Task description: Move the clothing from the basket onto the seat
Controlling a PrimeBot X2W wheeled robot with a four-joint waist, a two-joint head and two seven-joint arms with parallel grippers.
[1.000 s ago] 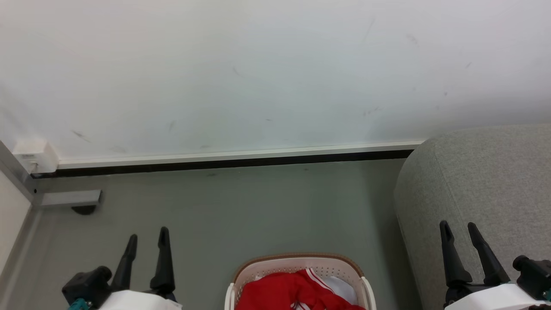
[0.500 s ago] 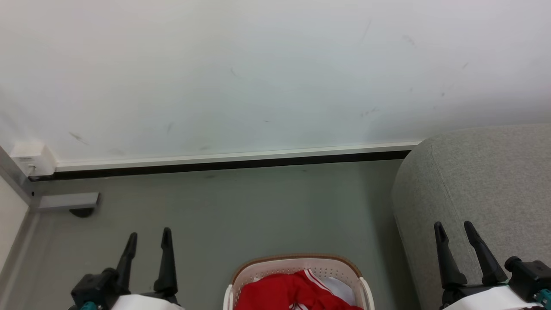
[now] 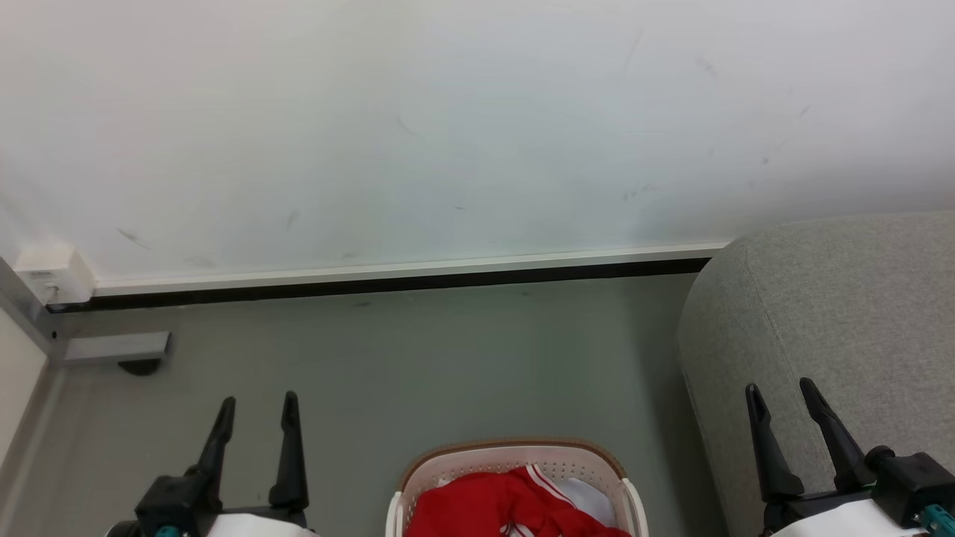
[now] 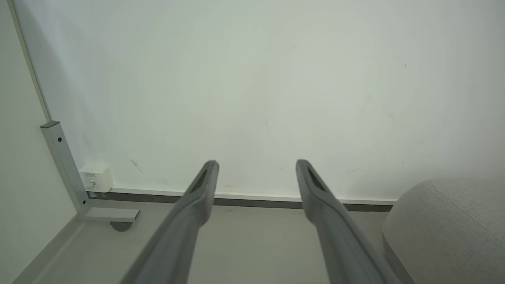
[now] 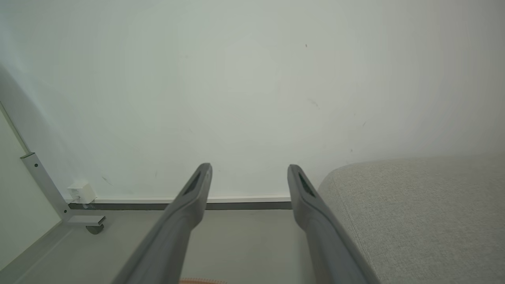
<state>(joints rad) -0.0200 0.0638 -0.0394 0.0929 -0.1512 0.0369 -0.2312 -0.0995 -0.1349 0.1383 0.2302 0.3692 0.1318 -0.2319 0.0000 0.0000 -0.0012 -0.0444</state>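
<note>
The cream-white basket [image 3: 515, 456] with a brown rim sits on the floor at the bottom middle of the head view, cut off by the frame edge. Red clothing with white stripes [image 3: 492, 507] lies in it over a white piece [image 3: 593, 500]. The light grey seat [image 3: 843, 313] fills the right side, and also shows as the seat [image 4: 449, 228] and the seat [image 5: 418, 213] in the wrist views. My left gripper [image 3: 257, 403] stands open left of the basket, holding nothing. My right gripper [image 3: 781, 388] is open in front of the seat's edge. The left gripper [image 4: 256, 162] and right gripper [image 5: 249, 166] point at the wall, both open.
A white wall [image 3: 448, 127] with a pale and black baseboard [image 3: 388, 274] runs across ahead. A grey metal post foot [image 3: 116, 347] and a small white box [image 3: 52, 268] sit in the left corner. Grey floor [image 3: 448, 358] lies between the basket and the wall.
The whole head view has shifted slightly. The grippers have drifted a little: the left one hardly at all, the right one leftward. Both stay open.
</note>
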